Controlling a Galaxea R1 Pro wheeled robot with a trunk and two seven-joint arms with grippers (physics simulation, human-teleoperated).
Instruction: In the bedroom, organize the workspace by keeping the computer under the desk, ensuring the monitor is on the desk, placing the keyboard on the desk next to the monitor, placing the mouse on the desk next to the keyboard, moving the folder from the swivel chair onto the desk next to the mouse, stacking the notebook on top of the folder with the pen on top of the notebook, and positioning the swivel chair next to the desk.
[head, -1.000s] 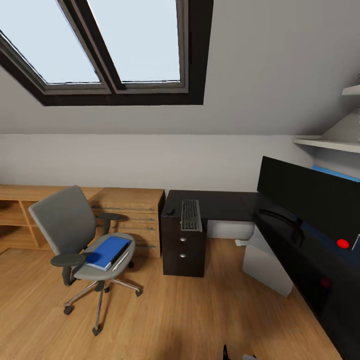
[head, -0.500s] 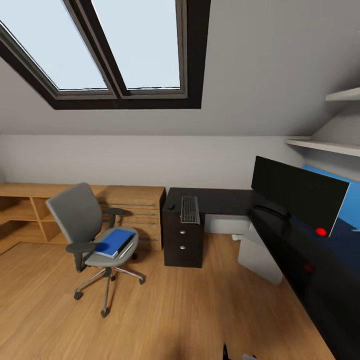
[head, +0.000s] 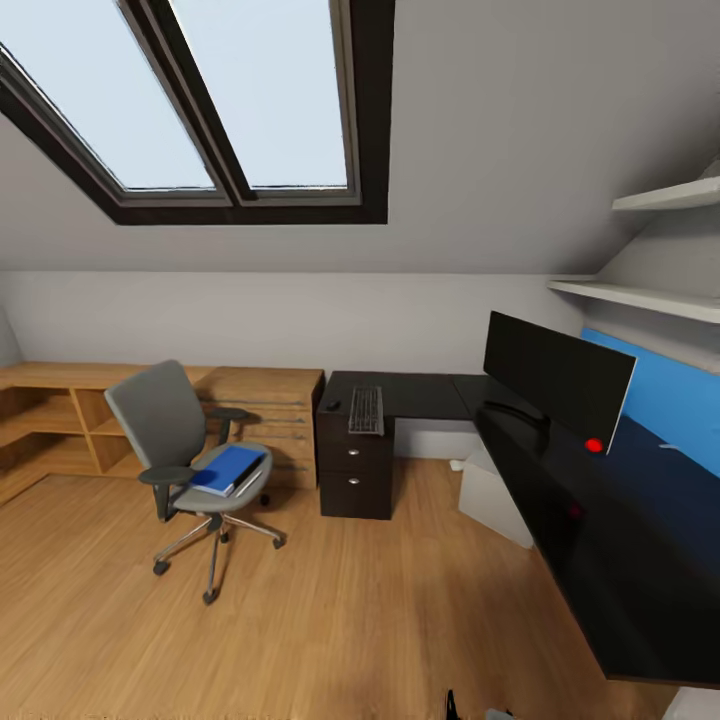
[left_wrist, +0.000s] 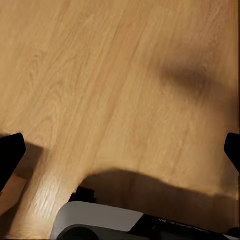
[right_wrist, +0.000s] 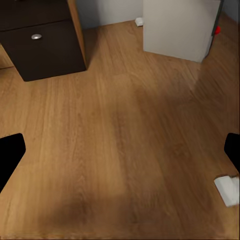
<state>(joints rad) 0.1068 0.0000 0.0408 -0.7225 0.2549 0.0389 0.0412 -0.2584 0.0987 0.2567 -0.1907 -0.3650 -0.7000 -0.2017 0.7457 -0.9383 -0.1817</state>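
- Head view: we see the swivel chair (head: 195, 455) well apart from the worktop (head: 420, 395); the folder (head: 229, 469) lies on its seat; the keyboard (head: 366, 410) and the mouse (head: 335, 405) sit over the drawer unit, the monitor (head: 555, 380) on the worktop's other wing, the computer (head: 492, 495) under it; notebook and pen too small to tell.
- Left wrist view: left end effector (left_wrist: 120, 150) open, empty, over bare floor (left_wrist: 100, 75).
- Right wrist view: right end effector (right_wrist: 120, 150) open, empty; drawer unit (right_wrist: 42, 42) and the computer ahead.
- Risk, in our judgement: the chair rolls on contact; a nudge from base or arm could slide the folder off the seat.
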